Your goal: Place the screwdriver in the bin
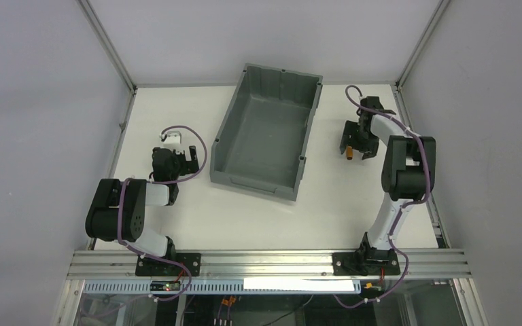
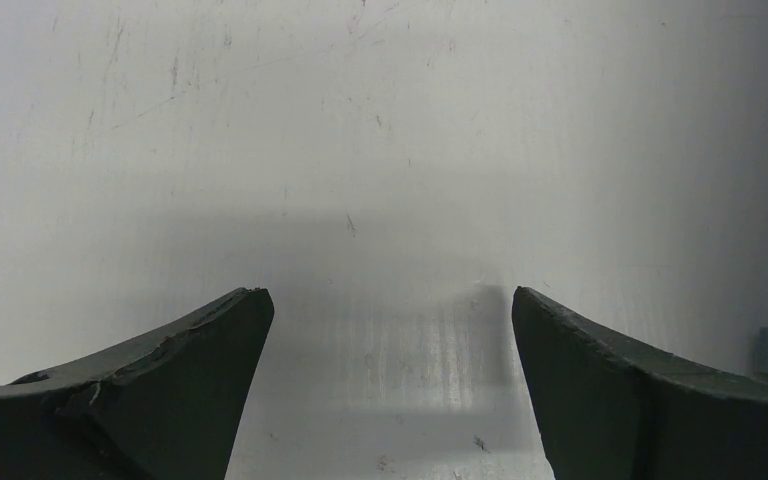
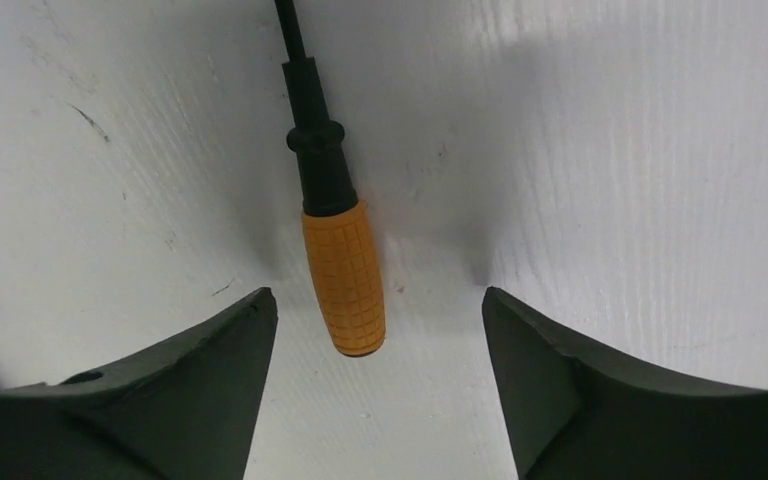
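The screwdriver point(image 3: 343, 275) lies flat on the white table point(image 1: 312, 217), outside the bin point(image 1: 265, 136). In the overhead view it sits right of the bin's right wall, in the upper right part of the frame. Only a small orange bit of its handle shows there, under the right arm's wrist. The right wrist view shows it clearly. The ribbed orange handle lies in the middle of the frame with its rounded end toward the bottom. The black collar and thin black shaft run up and a little left, out past the top edge. The right gripper point(image 3: 377, 295) is low over it with its jaws apart. One dark finger point(image 3: 190, 390) stands at the lower left of the handle and the other at the lower right. White table shows on both sides, with a narrower gap on the left than on the right, so neither finger touches the handle. The dark grey bin stands in the upper middle of the overhead view, turned at a slight angle, its lower front lip toward the arms and its floor bare. The left gripper point(image 2: 389, 293) is left of the bin in the overhead view, apart from it. Its jaws are also spread, with only scuffed white table between the two fingers in its wrist view.
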`<state>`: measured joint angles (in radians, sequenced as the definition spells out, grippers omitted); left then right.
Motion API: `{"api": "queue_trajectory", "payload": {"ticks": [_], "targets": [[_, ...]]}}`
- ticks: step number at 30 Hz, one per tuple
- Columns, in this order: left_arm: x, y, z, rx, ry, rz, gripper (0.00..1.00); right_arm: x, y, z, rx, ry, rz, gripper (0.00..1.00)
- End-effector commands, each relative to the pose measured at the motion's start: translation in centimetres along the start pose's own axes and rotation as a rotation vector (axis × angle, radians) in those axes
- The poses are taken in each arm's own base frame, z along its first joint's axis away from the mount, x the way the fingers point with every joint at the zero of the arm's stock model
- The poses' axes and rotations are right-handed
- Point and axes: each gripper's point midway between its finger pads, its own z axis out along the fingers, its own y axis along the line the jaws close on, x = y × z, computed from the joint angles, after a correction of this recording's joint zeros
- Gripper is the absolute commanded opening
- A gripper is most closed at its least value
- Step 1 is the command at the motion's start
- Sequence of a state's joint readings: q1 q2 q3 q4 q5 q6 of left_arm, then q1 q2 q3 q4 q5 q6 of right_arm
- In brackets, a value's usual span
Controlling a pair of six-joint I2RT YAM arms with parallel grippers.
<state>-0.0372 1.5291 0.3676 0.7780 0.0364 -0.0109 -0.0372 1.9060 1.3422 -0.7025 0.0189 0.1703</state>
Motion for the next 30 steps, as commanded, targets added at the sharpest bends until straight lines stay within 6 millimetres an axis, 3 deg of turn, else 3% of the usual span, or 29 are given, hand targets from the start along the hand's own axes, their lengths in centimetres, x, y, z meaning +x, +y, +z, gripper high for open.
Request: {"api": "queue_trajectory", "payload": {"ticks": [1, 3, 7, 10, 12, 22, 30], "targets": [[-2.2, -0.1, 0.2, 0.012, -0.067, -0.004, 0.99, -1.6, 0.5, 0.4, 0.053, -0.033, -0.060, 0.75], [-2.2, -0.2, 0.2, 0.013, -0.067, -0.004, 0.99, -1.6, 0.2, 1.1, 0.093, -0.026, -0.066, 0.63], [-2.2, -0.2, 0.2, 0.012, -0.067, -0.004, 0.99, -1.7, 0.5, 1.3, 0.134, -0.033, -0.080, 0.22], [-2.2, -0.2, 0.2, 0.013, -0.067, -0.004, 0.99, -2.3, 0.7, -0.1, 0.147, -0.055, -0.061, 0.07], [-2.1, -0.2, 0.2, 0.014, -0.064, -0.004, 0.99, -2.9, 0.8, -2.2, 0.155, -0.077, -0.040, 0.01], [-2.1, -0.2, 0.2, 0.013, -0.065, -0.004, 0.99, -4.5, 2.7, -13.2, 0.115, -0.189, 0.069, 0.00], [-2.2, -0.2, 0.2, 0.014, -0.066, -0.005, 0.99, -5.3, 8.5, -21.0, -0.027, -0.284, 0.086, 0.04]]}}
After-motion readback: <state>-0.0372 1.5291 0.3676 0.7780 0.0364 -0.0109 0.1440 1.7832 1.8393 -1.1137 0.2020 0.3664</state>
